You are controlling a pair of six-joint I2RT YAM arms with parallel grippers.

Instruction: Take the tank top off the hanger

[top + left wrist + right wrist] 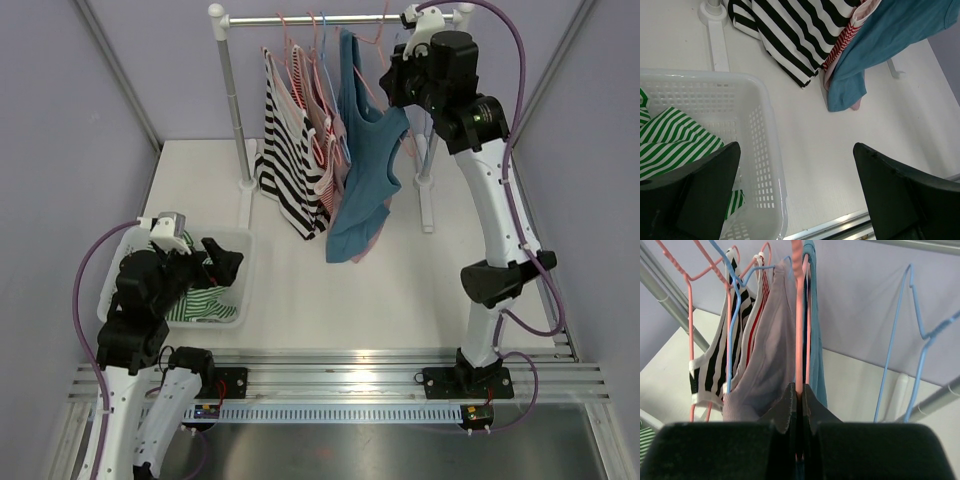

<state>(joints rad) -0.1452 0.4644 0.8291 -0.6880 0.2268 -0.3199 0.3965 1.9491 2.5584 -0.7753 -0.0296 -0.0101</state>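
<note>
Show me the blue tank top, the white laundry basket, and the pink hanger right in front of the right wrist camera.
blue tank top [362, 180]: top external view, middle of its body.
white basket [761, 160]: left wrist view, its perforated side wall.
pink hanger [799, 325]: right wrist view, its upright wire.

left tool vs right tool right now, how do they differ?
The left tool stands wide open with nothing in it; the right tool is shut on the pink hanger. The left tool sits low by the white basket; the right tool is up at the rail. Both are black and two-fingered.
</note>
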